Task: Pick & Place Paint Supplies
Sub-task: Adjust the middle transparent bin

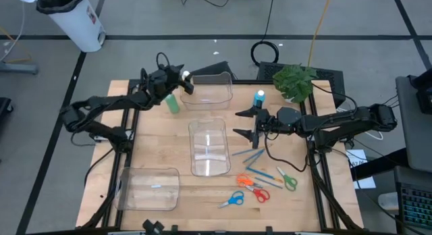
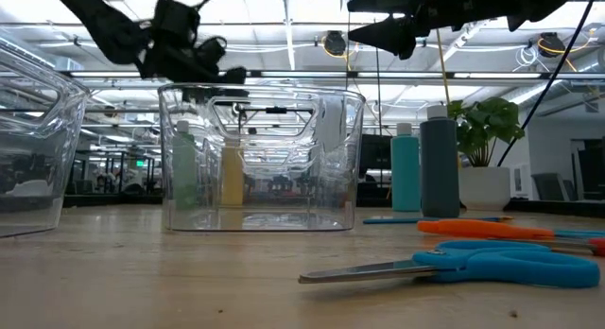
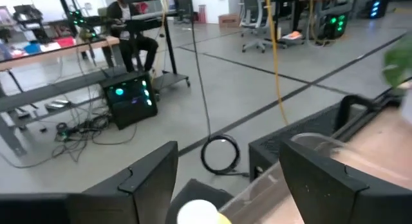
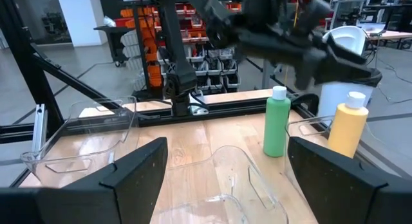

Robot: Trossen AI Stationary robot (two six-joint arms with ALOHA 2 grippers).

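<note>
My left gripper (image 1: 181,81) is open over the upright yellow bottle (image 4: 347,130) at the left end of the far clear bin (image 1: 210,86). Its fingers stand on either side of the white cap (image 3: 196,211). The green bottle (image 1: 173,103) stands on the table just nearer. My right gripper (image 1: 246,123) is open and raised above the table, between the middle bin (image 1: 207,146) and the light blue bottle (image 1: 259,98). The grey-blue bottle (image 2: 440,164) stands beside the light blue one (image 2: 405,168). Blue brushes (image 1: 251,155) lie flat toward the near right.
A third clear bin (image 1: 150,188) sits at the near left corner. Blue scissors (image 1: 231,200), red scissors (image 1: 254,188) and green scissors (image 1: 287,179) lie near the brushes. A potted plant (image 1: 295,81) stands at the far right edge. Bare wood lies left of the middle bin.
</note>
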